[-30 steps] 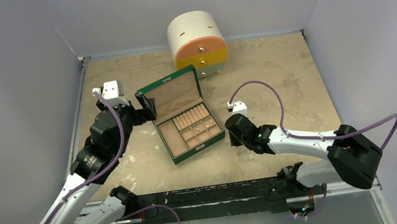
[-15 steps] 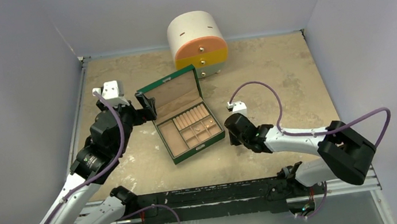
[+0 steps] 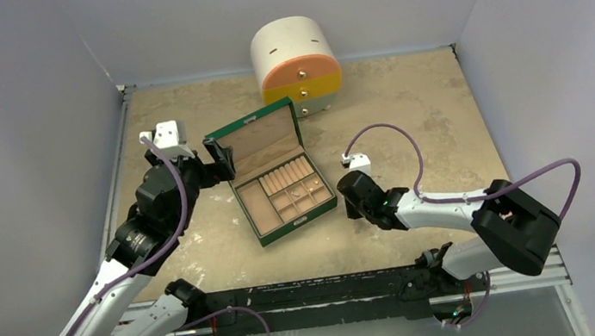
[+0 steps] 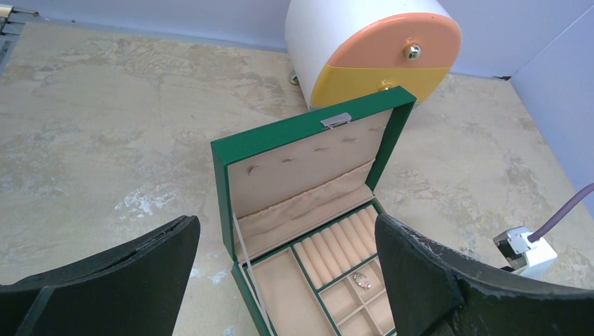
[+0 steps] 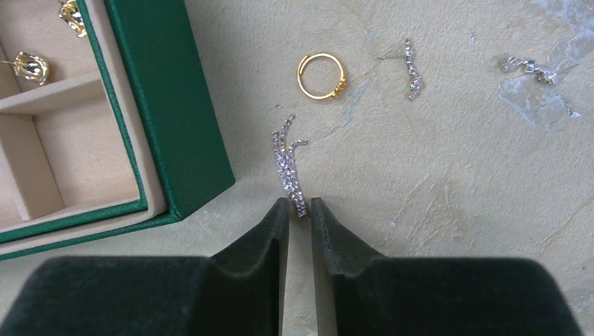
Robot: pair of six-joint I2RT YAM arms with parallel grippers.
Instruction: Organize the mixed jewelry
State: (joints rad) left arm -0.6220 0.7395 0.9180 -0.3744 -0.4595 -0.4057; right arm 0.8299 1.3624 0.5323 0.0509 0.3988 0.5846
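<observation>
The mixed jewelry lies on the table to the right of the open green box (image 5: 164,112): a sparkling silvery chain piece (image 5: 287,164), a gold ring (image 5: 321,75) and two small silvery pieces (image 5: 413,70) (image 5: 529,66). My right gripper (image 5: 300,203) stands low over the table with its jaws a narrow gap apart. The chain's near end lies between the tips, with a sliver of room on each side. Gold pieces (image 5: 31,66) sit in the box's small compartments, and a silvery one (image 4: 361,281) too. My left gripper (image 4: 284,224) hangs wide open at the left side of the box lid (image 4: 308,133), holding nothing.
A white round drawer cabinet (image 3: 296,64) with orange and yellow fronts stands at the back, behind the green box (image 3: 285,196). Grey walls close in the table on the left, back and right. My right gripper (image 3: 351,206) sits just right of the box.
The right jaws have narrowed around the chain's end, and the right arm's elbow has shifted a little leftward. The left arm and the box have not moved.
</observation>
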